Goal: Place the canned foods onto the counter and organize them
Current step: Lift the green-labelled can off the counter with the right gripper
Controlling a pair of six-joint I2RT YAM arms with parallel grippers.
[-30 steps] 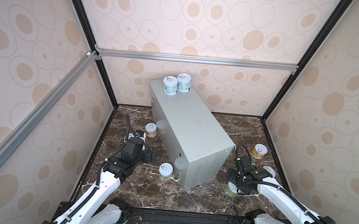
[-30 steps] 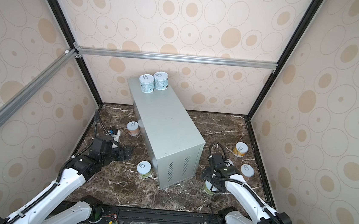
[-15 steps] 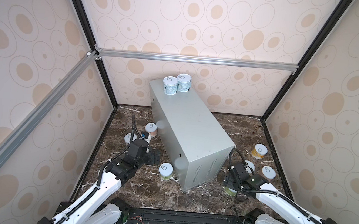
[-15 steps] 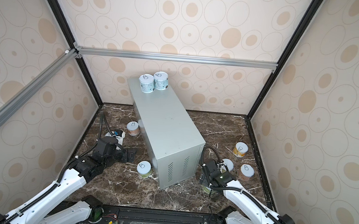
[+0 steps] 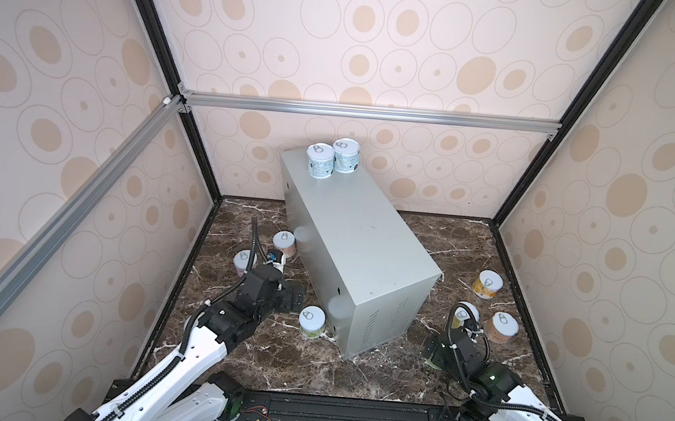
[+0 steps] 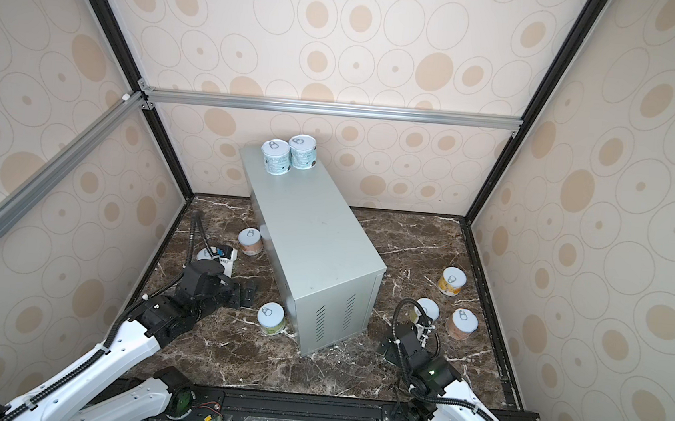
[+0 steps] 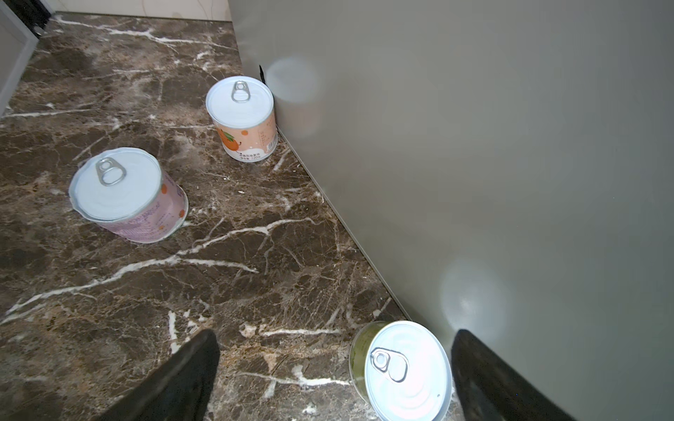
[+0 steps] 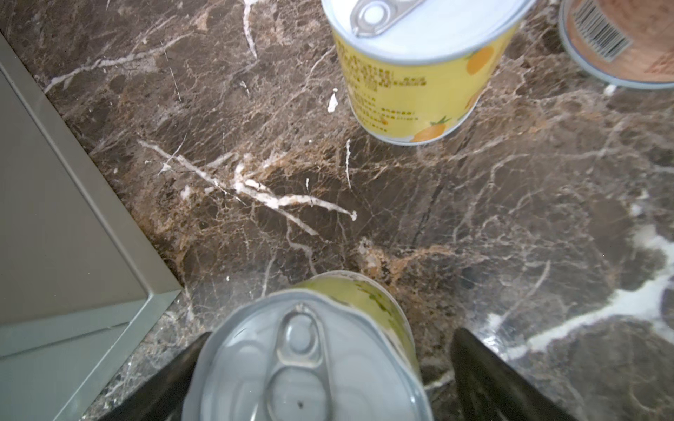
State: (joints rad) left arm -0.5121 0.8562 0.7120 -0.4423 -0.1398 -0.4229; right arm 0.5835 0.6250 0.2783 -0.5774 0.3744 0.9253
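The counter (image 5: 359, 247) (image 6: 316, 243) is a grey metal box set aslant on the marble, with two teal canned foods (image 5: 320, 161) (image 5: 345, 156) on its far end. On the marble to its left stand an orange-label can (image 5: 284, 243) (image 7: 241, 118), a pink can (image 5: 243, 262) (image 7: 127, 195) and a green can (image 5: 312, 322) (image 7: 401, 371). My left gripper (image 5: 294, 295) (image 7: 333, 368) is open, well above the table, with that green can below and just ahead of its fingers. My right gripper (image 5: 437, 355) (image 8: 328, 368) is open around another green can (image 8: 310, 357), mostly hidden in both top views.
Right of the counter stand two yellow cans (image 5: 488, 284) (image 5: 465, 315) (image 8: 419, 73) and a brownish-pink one (image 5: 501, 328) (image 8: 620, 43). Patterned walls and a black frame close in the marble floor (image 5: 355, 371). The counter's side wall (image 7: 474, 164) rises close beside my left gripper.
My left gripper has slid right toward the green can by the counter, uncovering the pink can behind it. My right gripper has drawn slightly toward the front, uncovering a yellow can.
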